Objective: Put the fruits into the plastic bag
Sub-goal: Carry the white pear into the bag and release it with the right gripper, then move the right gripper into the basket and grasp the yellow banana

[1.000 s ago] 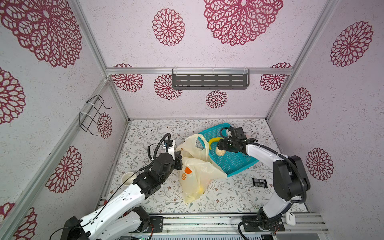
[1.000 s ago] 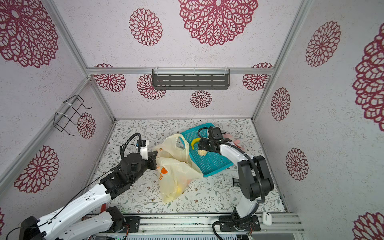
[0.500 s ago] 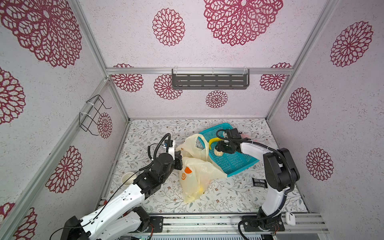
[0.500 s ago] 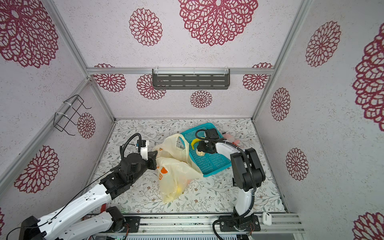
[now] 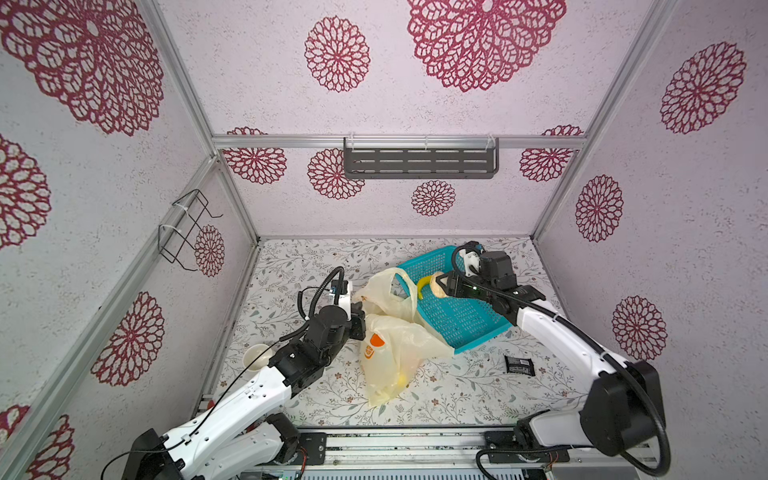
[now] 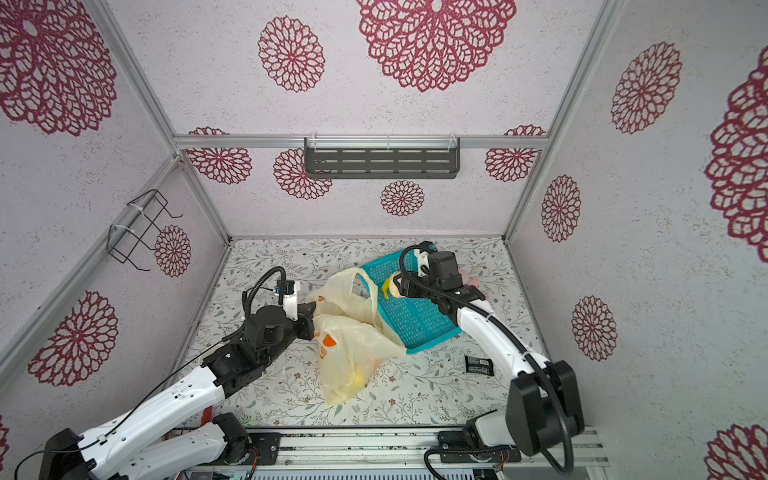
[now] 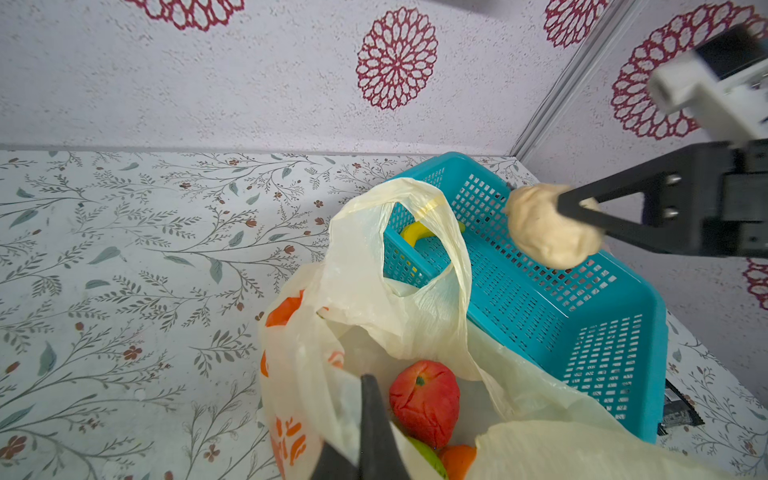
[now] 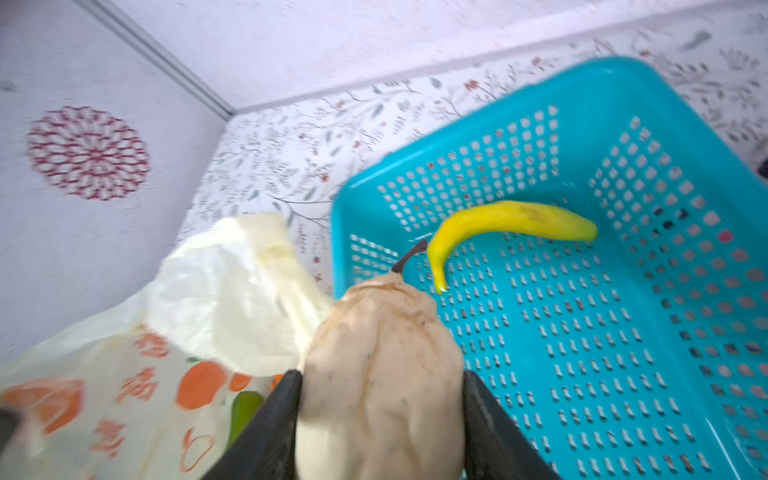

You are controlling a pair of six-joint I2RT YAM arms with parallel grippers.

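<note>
The right gripper (image 8: 380, 376) has just clamped onto the cream pear (image 7: 548, 228) and lifted it off the turquoise basket (image 5: 465, 320), near the surface's (image 5: 291, 266) far right corner. Delivery comes next. The left gripper (image 5: 359, 318), closed, pinches the plastic bag (image 5: 390, 349) open mid-surface. The banana (image 8: 498, 224) waits in the basket.

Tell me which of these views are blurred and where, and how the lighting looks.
Right wrist view: motion-smeared throughout, worst on the plastic bag and wall; banana soft, cream fruit in the right gripper clearer. Left wrist view: bag and red fruit crisp, the right gripper blurred. Both top views: sharp, evenly lit, no glare.
</note>
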